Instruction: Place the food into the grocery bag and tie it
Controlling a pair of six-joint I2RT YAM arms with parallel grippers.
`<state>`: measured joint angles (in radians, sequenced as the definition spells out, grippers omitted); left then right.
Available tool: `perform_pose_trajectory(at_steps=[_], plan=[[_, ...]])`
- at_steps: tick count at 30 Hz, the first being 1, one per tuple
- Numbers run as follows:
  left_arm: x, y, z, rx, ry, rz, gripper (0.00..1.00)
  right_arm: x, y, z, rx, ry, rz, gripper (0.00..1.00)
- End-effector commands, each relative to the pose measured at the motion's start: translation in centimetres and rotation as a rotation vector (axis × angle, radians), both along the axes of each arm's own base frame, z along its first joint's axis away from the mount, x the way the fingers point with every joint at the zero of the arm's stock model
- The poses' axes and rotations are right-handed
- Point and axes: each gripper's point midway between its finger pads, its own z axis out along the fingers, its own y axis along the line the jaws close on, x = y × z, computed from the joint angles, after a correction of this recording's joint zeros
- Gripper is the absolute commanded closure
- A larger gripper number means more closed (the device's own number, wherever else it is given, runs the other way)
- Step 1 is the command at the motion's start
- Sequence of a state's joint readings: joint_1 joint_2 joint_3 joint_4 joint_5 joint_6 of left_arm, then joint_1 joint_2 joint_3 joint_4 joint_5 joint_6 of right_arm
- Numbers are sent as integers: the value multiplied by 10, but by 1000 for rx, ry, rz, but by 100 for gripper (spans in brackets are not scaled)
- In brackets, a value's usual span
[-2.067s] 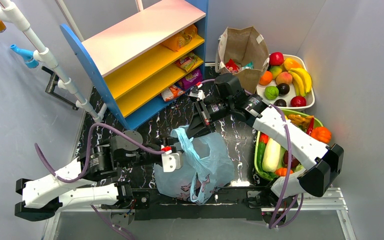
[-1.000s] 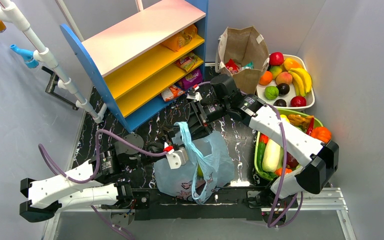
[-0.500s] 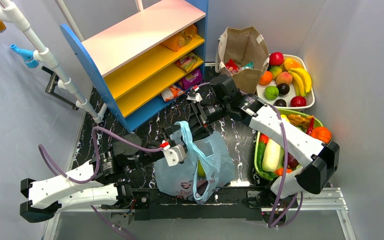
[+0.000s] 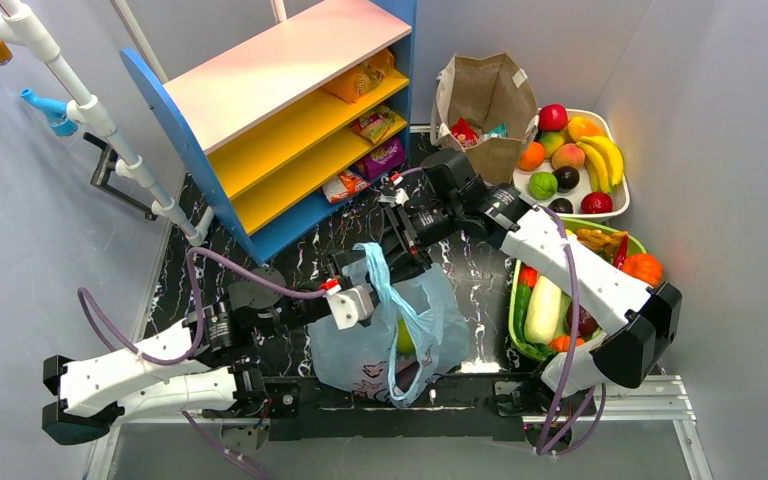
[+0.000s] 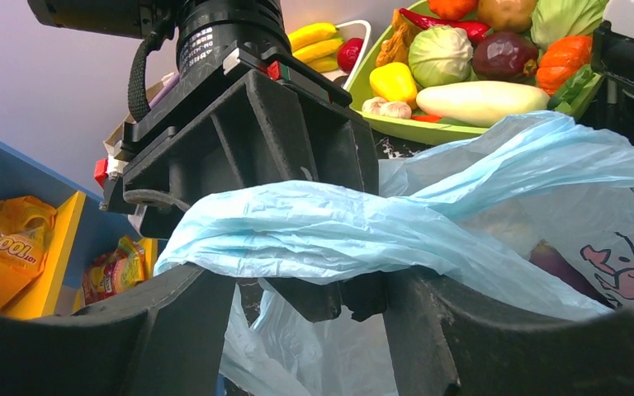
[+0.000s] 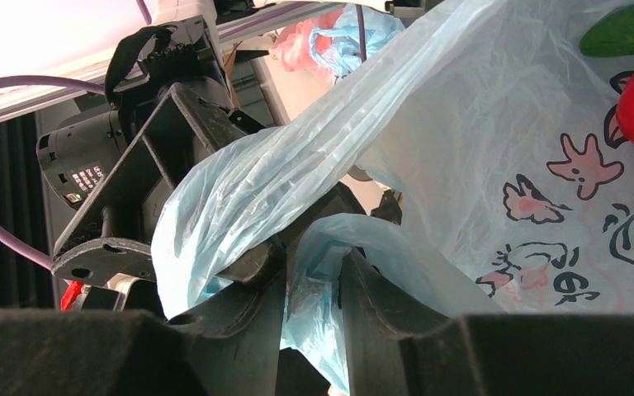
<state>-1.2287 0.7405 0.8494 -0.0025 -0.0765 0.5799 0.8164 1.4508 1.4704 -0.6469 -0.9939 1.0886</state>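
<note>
The light-blue grocery bag [image 4: 430,325] stands between the arms, near the table's front edge. My left gripper [image 4: 358,282] is open. One bag handle [image 5: 297,231] lies draped across both of its spread fingers [image 5: 173,330]. My right gripper [image 4: 385,265] faces it from the far side, its tips between the left fingers. It is partly open around a fold of the other handle [image 6: 322,247]. A yellow-green shape shows through the bag. A red snack packet [image 4: 463,132] and a teal one [image 4: 496,130] sit in the brown paper bag [image 4: 485,95].
A blue shelf unit [image 4: 290,110] with snack packets stands at the back left. A white tray of plastic fruit [image 4: 615,205] and a green tray of vegetables [image 4: 513,310] line the right side. A white pipe rack [image 4: 110,130] is at the far left.
</note>
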Motion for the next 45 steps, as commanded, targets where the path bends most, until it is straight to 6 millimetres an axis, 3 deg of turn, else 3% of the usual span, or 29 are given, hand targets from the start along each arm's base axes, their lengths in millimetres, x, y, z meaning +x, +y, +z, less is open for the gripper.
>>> perform_pose_trajectory(at_steps=[1, 6, 9, 15, 21, 23, 30, 39, 45], plan=[[-19, -18, 47, -161, -44, -129, 41, 8, 8, -9, -77, -9, -32, 58], [-17, -17, 42, -152, -30, -117, 42, 14, -4, 3, -173, -123, -71, 44], [-16, -14, 38, -144, -22, -105, 42, 20, -17, 18, -212, -233, -122, 30], [-15, -14, 31, -133, -3, -97, 42, 19, -38, 24, -259, -260, -166, 21], [-15, -18, 27, -135, 18, -103, 42, 5, -52, 20, -282, -240, -158, 19], [-15, -20, 26, -137, 24, -101, 42, 3, -56, 21, -292, -247, -169, 22], [-14, -25, 25, -142, 31, -103, 42, 1, -60, 19, -269, -246, -220, 61], [-14, -22, 20, -137, 32, -98, 42, 5, -58, 17, -250, -262, -239, 64], [-13, -22, 20, -136, 13, -98, 43, 2, -46, 17, -204, -220, -182, 71]])
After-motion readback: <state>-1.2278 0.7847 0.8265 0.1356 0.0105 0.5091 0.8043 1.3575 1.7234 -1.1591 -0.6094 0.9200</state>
